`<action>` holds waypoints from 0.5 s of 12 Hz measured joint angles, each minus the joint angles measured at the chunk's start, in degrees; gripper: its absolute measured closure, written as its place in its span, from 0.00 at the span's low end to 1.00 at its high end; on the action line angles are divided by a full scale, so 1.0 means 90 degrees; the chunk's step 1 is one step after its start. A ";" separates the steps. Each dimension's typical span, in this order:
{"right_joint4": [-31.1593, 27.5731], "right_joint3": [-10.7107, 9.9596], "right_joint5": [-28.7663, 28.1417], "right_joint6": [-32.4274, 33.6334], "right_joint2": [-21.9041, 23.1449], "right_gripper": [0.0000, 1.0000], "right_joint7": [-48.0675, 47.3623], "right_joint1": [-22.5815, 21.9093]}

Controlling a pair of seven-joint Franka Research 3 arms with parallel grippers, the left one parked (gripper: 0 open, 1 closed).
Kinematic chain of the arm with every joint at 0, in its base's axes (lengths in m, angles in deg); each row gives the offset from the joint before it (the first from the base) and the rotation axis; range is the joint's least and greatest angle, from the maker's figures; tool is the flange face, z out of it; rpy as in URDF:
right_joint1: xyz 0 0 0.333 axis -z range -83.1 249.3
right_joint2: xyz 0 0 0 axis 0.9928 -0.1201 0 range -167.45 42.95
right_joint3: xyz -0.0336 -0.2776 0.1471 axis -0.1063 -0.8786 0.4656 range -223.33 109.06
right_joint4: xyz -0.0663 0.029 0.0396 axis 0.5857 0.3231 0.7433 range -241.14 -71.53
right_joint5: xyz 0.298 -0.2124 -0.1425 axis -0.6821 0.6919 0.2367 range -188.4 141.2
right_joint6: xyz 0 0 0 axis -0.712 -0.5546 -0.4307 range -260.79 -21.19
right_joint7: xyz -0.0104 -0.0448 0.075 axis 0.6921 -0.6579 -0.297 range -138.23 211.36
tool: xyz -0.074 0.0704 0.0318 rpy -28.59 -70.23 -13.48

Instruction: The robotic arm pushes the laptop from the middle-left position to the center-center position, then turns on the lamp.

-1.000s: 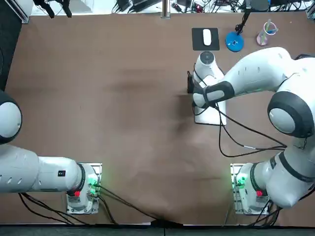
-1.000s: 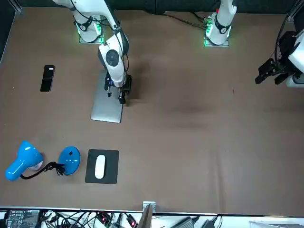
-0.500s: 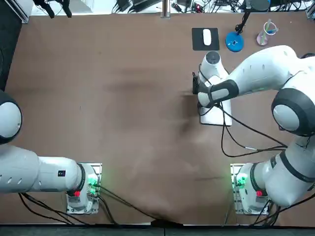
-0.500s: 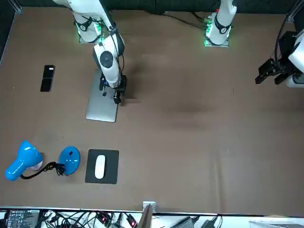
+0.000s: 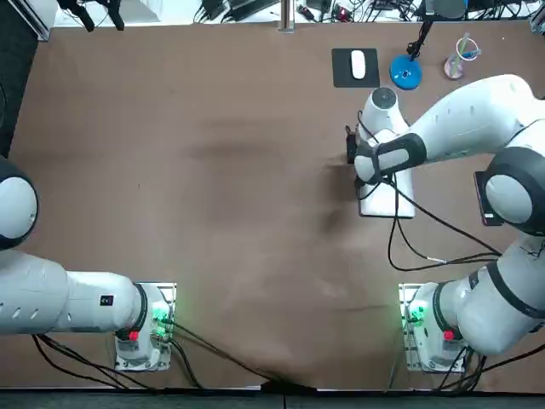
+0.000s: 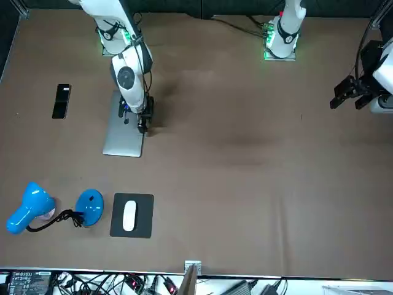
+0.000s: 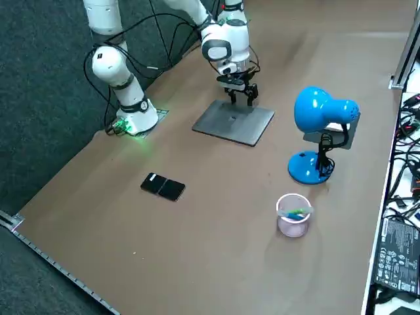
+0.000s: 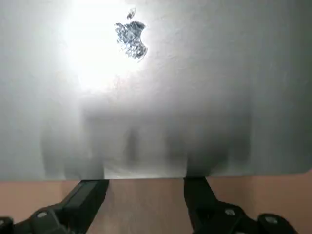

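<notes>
The brown worktop (image 5: 213, 170) fills the top view. A closed silver laptop (image 6: 123, 132) lies lid up in the front view's upper left. The blue lamp (image 6: 29, 206) stands at lower left, well apart. The right pincer (image 8: 145, 181) meets the laptop's edge, fingers (image 8: 92, 192) spread apart, both tips against it.

Right gripper (image 8: 145, 185) low, fingers apart.

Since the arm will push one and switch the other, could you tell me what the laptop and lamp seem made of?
Laptop: matte silver metal by the look, probably aluminium; its lid shows soft, diffuse glare. Lamp: glossy blue, plastic or painted metal, I cannot tell; bright sheen on its shade. The right gripper stands open at the laptop's edge.
</notes>
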State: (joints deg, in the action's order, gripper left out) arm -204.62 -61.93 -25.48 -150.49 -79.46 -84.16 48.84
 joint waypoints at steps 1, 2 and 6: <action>-0.0079 -0.0002 0.0000 0.0000 0.0058 0.00 0.0123 0.0078; -0.0159 -0.0003 0.0000 0.0000 0.0108 0.00 0.0242 0.0146; -0.0368 -0.0005 0.0000 0.0000 0.0251 0.00 0.0546 0.0363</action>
State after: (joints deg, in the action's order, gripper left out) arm -207.93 -61.98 -25.48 -150.48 -77.20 -79.24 52.10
